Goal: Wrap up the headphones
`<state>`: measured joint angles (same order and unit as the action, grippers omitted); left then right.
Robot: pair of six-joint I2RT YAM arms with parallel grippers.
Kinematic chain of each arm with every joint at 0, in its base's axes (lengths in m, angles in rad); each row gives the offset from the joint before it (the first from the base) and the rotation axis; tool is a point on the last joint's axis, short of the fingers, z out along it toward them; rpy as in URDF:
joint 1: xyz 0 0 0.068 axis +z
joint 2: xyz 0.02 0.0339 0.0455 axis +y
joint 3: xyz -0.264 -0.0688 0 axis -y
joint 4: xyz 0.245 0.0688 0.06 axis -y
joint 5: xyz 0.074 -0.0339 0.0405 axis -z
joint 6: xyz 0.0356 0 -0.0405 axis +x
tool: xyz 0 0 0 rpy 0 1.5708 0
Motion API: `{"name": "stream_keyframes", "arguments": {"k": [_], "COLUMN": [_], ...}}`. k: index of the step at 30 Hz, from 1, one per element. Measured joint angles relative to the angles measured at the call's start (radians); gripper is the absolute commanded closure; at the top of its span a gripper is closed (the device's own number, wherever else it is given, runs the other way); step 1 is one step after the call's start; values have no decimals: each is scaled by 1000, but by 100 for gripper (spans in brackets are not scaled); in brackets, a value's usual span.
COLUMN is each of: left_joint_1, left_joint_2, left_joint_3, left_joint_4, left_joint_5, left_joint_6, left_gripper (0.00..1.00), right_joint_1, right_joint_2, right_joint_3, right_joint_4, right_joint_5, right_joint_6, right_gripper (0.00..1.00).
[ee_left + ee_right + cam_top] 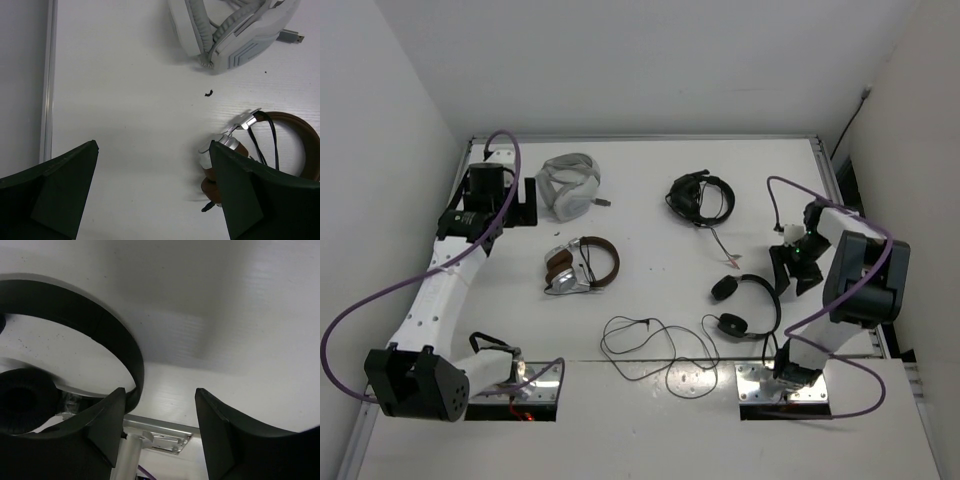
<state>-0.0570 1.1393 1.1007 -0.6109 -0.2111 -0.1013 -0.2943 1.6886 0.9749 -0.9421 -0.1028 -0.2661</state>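
Headphones (730, 323) are lying unwrapped at four o'clock on the surface (650, 180), their cable (604, 340) sprawling loose toward six. Right fingers (107, 425) are hovering half-open and empty beside the headband (120, 337), and left fingers (60, 195) are gaping wide at ten o'clock, so wrapping is judged not yet begun.

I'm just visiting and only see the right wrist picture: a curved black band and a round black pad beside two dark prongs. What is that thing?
Observer: Slim black headphones. The top view shows their thin cable lying in loose loops on the table, to their left.
Operator: Anything else lying around?
Observer: Three other headsets farther back: a white one, a brown-and-silver one and a bulkier black one.
Operator: What about the other arm?
Observer: The left gripper hangs open above the table, holding nothing.
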Motion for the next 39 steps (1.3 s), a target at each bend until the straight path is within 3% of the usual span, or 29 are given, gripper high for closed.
{"name": "stream_keyframes", "arguments": {"k": [10, 13, 19, 21, 32, 39], "left_joint_1": [18, 25, 37, 40, 52, 52], "left_joint_2": [7, 13, 28, 29, 32, 40], "left_joint_3": [-5, -5, -6, -6, -6, -6], "left_joint_4": [22, 23, 30, 31, 39, 43], "left_joint_5": [-21, -23, -23, -24, -43, -34], "left_joint_6": [23, 23, 31, 35, 40, 50], "left_gripper": [0, 0, 0, 0, 0, 0], "right_joint_1": [79, 97, 152, 170, 212, 189], "right_joint_2": [96, 118, 155, 156, 93, 109], "right_joint_3": [11, 13, 13, 13, 11, 188], "right_joint_4": [3, 8, 37, 40, 108, 126], "right_joint_5": [0, 18, 78, 104, 154, 156], "right_joint_6": [68, 90, 145, 163, 272, 180], "right_gripper": [47, 54, 85, 100, 100, 100]}}
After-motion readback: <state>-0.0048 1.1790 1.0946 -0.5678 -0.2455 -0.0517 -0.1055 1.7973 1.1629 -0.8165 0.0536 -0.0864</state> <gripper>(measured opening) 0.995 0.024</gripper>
